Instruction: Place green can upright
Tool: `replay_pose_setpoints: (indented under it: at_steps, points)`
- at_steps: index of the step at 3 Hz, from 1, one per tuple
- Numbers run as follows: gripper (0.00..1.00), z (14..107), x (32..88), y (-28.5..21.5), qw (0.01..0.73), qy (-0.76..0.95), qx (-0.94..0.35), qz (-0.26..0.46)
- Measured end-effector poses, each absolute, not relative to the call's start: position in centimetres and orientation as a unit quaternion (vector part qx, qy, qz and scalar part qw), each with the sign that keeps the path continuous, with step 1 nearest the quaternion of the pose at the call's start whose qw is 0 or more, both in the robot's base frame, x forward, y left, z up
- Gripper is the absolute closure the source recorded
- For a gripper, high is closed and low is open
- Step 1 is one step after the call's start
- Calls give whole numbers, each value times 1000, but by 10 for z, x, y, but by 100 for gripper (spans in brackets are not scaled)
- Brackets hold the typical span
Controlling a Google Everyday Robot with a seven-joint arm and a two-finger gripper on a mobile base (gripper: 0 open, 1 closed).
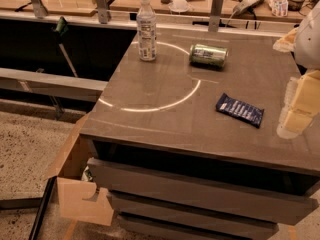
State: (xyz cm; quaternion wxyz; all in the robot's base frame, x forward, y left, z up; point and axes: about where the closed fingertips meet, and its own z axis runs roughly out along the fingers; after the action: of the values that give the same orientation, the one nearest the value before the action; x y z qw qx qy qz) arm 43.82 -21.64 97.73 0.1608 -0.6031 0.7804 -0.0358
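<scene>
Green shiny metal can (208, 55) lies sideways, far on the grey counter (165, 124); my gripper (285, 81), fingers wide and empty at right, could set it rolling.

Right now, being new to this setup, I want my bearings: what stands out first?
The green can lies on its side at the back of the grey counter, right of an upright clear bottle. A dark blue packet lies flat nearer the front, and the gripper hangs at the counter's right edge, apart from all three.
</scene>
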Motion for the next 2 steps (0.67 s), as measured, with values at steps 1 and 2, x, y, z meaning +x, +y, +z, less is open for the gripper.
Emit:
replay_pose_setpoints:
  at_steps: [1,2]
  points:
    - [0,977,438,-216,161,780,-603,-36]
    - [0,981,455,-220,166,799,-576,-44]
